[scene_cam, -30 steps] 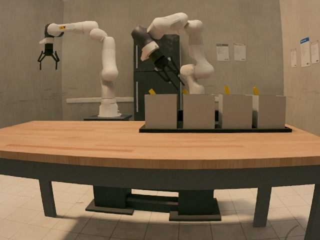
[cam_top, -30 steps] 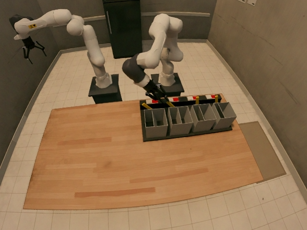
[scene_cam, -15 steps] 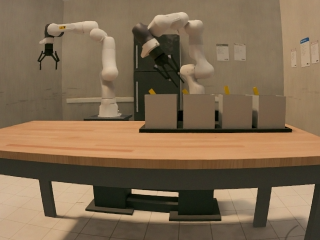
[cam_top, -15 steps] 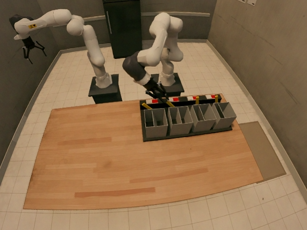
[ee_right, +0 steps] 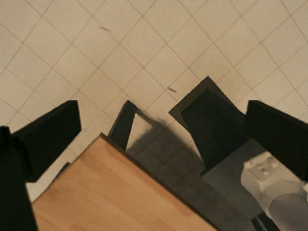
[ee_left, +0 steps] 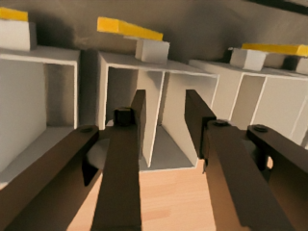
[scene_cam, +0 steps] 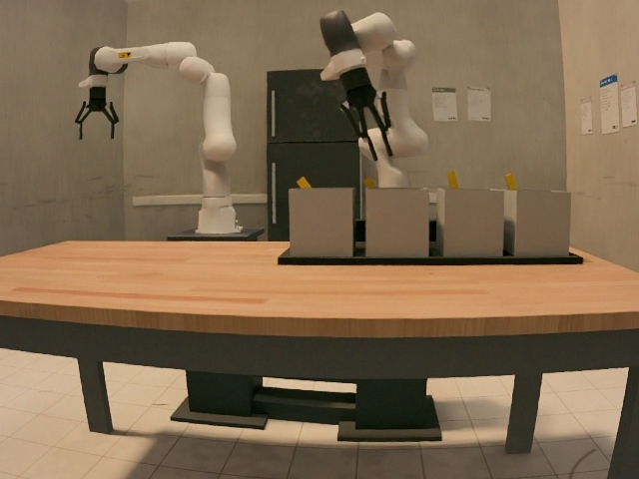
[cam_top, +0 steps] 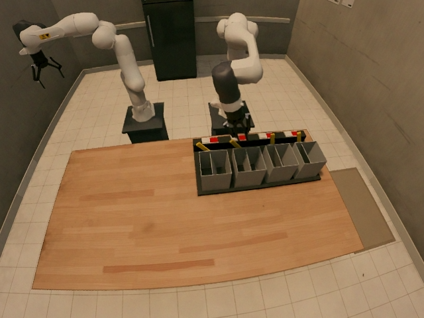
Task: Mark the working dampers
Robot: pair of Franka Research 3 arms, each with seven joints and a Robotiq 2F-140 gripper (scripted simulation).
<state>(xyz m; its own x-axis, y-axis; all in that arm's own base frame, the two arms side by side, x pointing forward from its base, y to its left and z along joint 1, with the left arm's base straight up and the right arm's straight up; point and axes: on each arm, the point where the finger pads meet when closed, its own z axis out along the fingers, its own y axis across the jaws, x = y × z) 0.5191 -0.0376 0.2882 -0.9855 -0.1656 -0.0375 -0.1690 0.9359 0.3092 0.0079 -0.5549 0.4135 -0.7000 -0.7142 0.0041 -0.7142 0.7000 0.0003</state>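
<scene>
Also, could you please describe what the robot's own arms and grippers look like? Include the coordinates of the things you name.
Both arms are glossy white with rounded, tube-like links and a dark grey cap near the wrist. A yellow label with black marks shows on the right arm. The left gripper [cam_top: 241, 131] [scene_cam: 382, 157] [ee_left: 165, 104] and right gripper [cam_top: 53, 82] [scene_cam: 96, 138] [ee_right: 163, 115] are black, each with two slim, jointed fingers. No loose cables show on either.
</scene>
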